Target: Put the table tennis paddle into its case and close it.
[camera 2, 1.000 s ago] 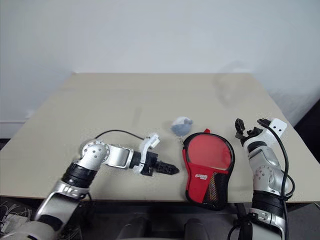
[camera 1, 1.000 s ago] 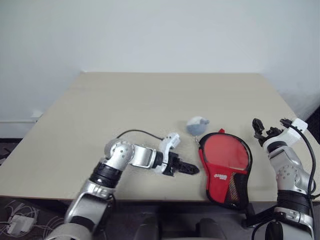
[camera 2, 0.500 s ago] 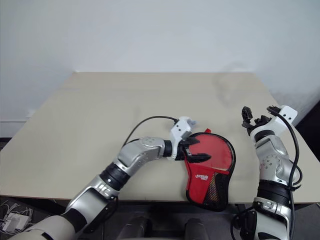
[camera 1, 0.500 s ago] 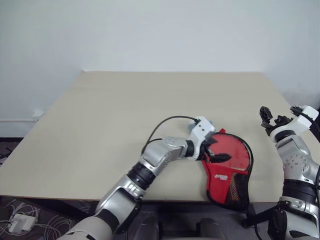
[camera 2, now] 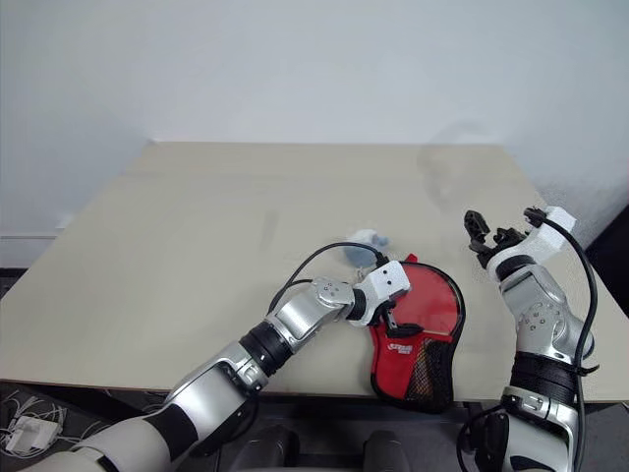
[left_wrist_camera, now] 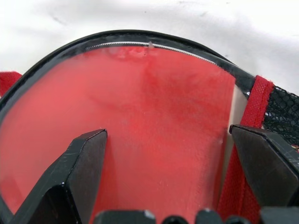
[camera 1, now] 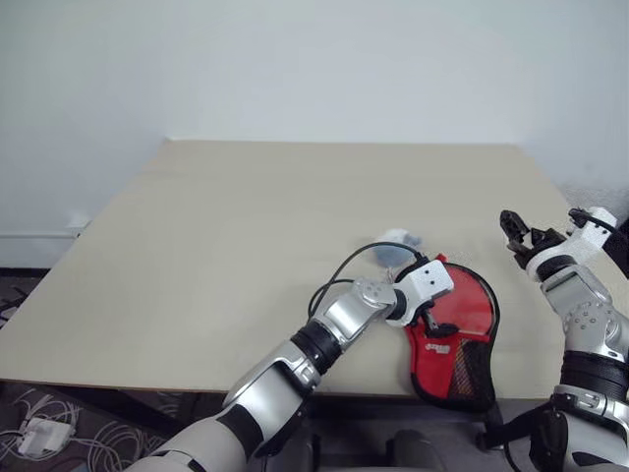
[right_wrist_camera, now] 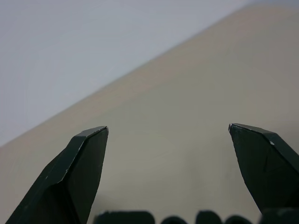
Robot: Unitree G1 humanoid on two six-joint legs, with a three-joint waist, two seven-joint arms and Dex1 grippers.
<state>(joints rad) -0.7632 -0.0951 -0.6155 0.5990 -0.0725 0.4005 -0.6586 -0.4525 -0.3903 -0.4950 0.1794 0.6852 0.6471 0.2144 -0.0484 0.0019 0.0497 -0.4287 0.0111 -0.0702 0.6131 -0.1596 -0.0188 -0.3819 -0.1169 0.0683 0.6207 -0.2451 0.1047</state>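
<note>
Case (camera 1: 455,329) lies at your desk's (camera 1: 246,226) near edge, seemingly still unzipped, paddle (left_wrist_camera: 140,126) apparently already inside. Your left gripper (camera 1: 437,317) hovers over it with fingers spread; your right gripper (camera 1: 521,234) waits aside, also spread. Closing remains

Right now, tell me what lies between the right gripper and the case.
Nothing: in the left eye view, only bare table separates the open right gripper, raised off to the side, from the red case. The open left gripper is over the case.
</note>
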